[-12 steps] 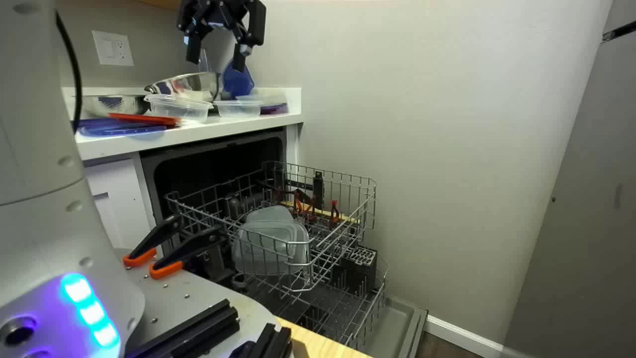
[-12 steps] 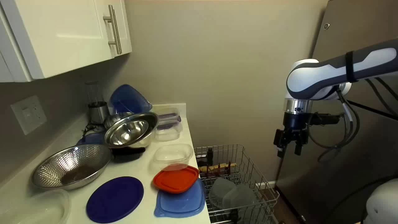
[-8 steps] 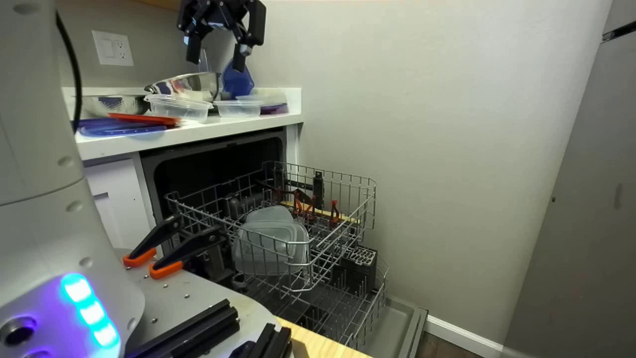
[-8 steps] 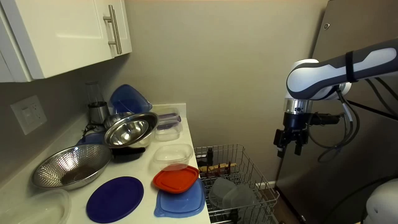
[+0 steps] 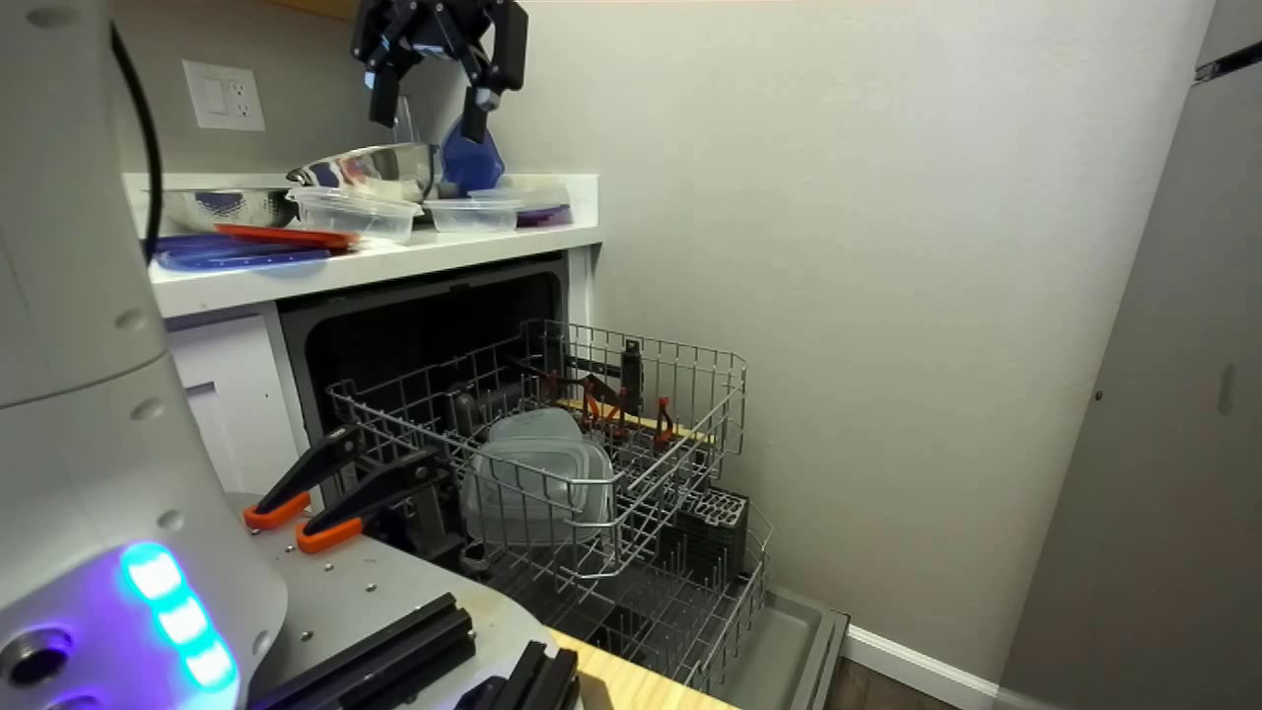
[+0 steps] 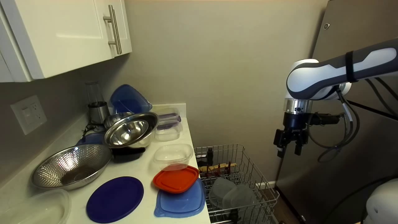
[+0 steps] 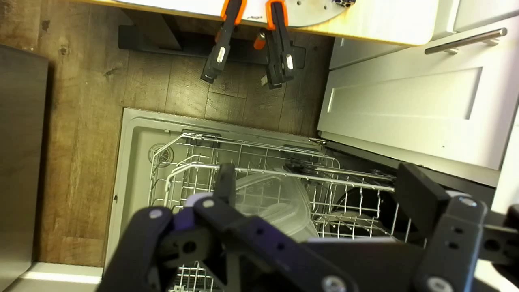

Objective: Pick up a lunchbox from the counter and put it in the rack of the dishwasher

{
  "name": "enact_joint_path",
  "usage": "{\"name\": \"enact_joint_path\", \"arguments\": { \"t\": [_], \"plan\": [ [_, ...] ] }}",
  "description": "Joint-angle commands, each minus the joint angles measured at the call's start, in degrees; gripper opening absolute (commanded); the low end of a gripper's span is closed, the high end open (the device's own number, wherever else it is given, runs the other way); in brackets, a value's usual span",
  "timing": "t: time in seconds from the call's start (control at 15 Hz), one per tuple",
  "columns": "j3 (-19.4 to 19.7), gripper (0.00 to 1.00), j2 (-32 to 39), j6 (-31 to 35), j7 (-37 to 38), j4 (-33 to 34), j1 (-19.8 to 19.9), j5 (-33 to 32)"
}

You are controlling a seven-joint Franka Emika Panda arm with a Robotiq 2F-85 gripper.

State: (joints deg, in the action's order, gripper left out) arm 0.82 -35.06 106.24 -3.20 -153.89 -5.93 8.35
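Note:
Several translucent lunchboxes stand on the white counter (image 6: 136,166), whose front edge shows in an exterior view (image 5: 444,254). A clear lunchbox (image 6: 173,151) sits at the counter edge behind the red lid; it also shows in an exterior view (image 5: 357,213). Another clear lunchbox (image 6: 168,132) stands farther back. Two translucent containers (image 5: 542,483) lean in the wire rack (image 5: 680,348), also in the wrist view (image 7: 279,202). The dishwasher (image 5: 424,330) is open with its racks out. My gripper (image 5: 429,116) is open and empty, high above the rack, beside the counter (image 6: 289,151); its fingers are wide apart in the wrist view (image 7: 321,184).
Red lid (image 6: 175,179), blue lid (image 6: 180,199), dark blue lid (image 6: 115,199), colander (image 6: 73,166) and steel bowls (image 6: 132,129) crowd the counter. A cabinet (image 6: 62,34) hangs above. Orange-tipped clamps (image 5: 335,528) stick out by the robot base. A lower rack (image 5: 680,611) lies below.

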Motion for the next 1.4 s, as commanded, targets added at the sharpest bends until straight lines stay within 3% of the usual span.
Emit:
{"name": "enact_joint_path", "arguments": {
  "t": [0.0, 0.27, 0.8, 1.33],
  "plan": [
    [-0.65, 1.0, 0.0, -0.25, -0.34, 0.13, 0.73, 0.32],
    [-1.63, 1.0, 2.91, 1.29, -0.15, 3.29, 0.08, 0.31],
    [-9.29, 1.0, 14.09, 6.26, 3.15, 17.54, -2.4, -1.0],
    [-12.41, 1.0, 28.36, 8.5, 8.03, 29.58, -5.98, 6.48]
  ]
}}
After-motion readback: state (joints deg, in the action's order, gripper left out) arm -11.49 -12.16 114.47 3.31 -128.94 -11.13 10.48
